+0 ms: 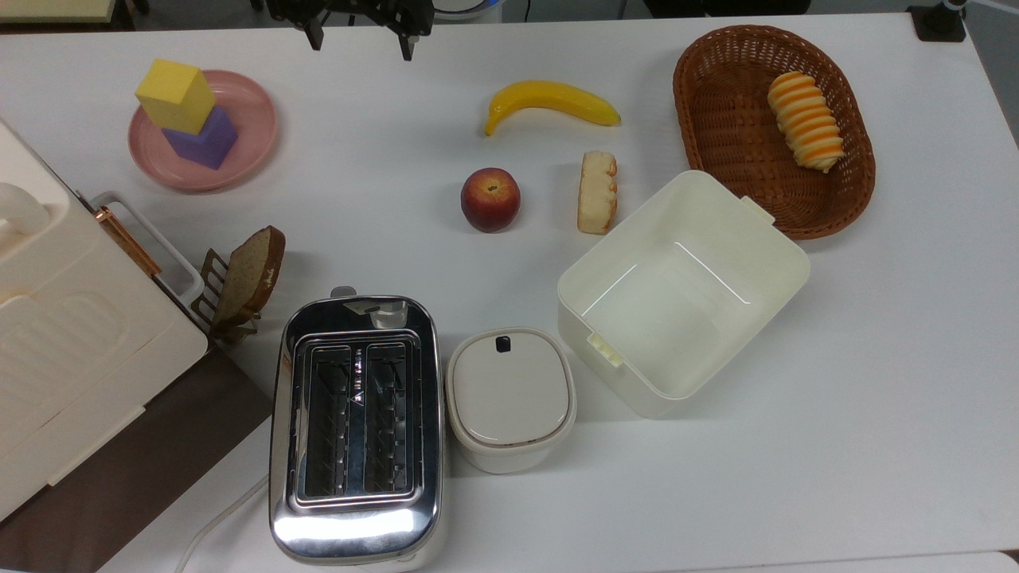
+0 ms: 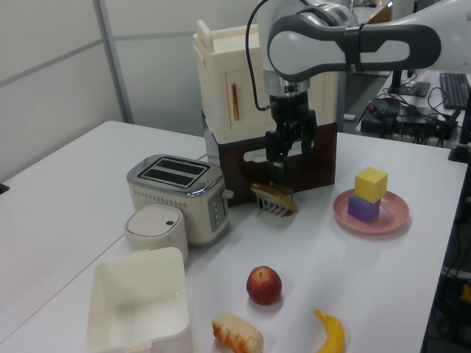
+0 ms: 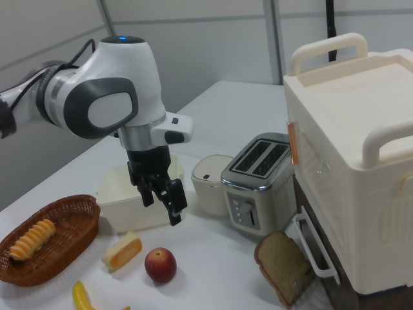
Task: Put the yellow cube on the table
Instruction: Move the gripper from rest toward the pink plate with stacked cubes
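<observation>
Two cubes are found stacked on the pink plate (image 1: 253,119) at the top view's left: the yellow cube (image 1: 177,95) is seated on the purple cube (image 1: 202,138), slightly turned against it, so its top and side faces are left free for a grasp from above. The stack is kept clear of the other items; the banana (image 1: 551,102), the peach (image 1: 490,199) and the bread piece (image 1: 598,192) are laid well apart from it toward the middle of the surface (image 1: 876,358).

The tool (image 1: 362,38) is held above the surface's far edge in the top view, near the plate but not over it. Its fingers (image 3: 175,205) are seen spread apart with nothing between them, and no contact with any item is noted. In the left view it hangs in front of the white cabinet (image 2: 243,81), above the toast rack (image 2: 274,200).

The task is judged not yet begun: the cube remains off the surface. Bare surface beside the plate is available for the placing
</observation>
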You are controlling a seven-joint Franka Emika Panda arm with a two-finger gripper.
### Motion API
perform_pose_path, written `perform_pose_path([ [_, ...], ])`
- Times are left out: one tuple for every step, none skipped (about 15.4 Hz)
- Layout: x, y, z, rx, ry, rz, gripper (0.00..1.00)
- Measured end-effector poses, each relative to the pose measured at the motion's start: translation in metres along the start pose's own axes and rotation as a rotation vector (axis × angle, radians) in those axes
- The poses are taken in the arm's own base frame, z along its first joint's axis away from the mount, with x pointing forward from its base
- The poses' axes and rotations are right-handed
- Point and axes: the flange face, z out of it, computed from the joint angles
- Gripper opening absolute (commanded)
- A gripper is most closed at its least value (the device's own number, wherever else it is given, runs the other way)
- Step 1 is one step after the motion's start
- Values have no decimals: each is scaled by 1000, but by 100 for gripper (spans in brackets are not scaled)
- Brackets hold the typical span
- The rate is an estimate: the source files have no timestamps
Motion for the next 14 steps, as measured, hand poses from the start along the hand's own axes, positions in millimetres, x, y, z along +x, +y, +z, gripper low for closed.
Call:
perform_pose_path([
  [1,-1,1,-1,-1,-2,100],
  [1,-1,0,-2,0,-2,100],
  [1,-1,-1,-4,2,-3,100],
  [1,-2,-1,-5,3,-4,100],
  [1,-3,-1,-6,4,-6,100],
  [1,-4,-1,-7,4,-9,100],
  [1,-7,-1,-8,4,-14,100],
  [0,-9,-1,-9,4,-18,100],
  [1,-10,-1,-11,3,-20,100],
  [1,-11,-1,-11,3,-21,100],
  [1,-11,0,-12,1,-21,100],
  [2,-11,1,-12,-1,-21,100],
  [3,-12,4,-12,-6,-23,100],
  [6,-15,10,-19,-17,-38,100],
])
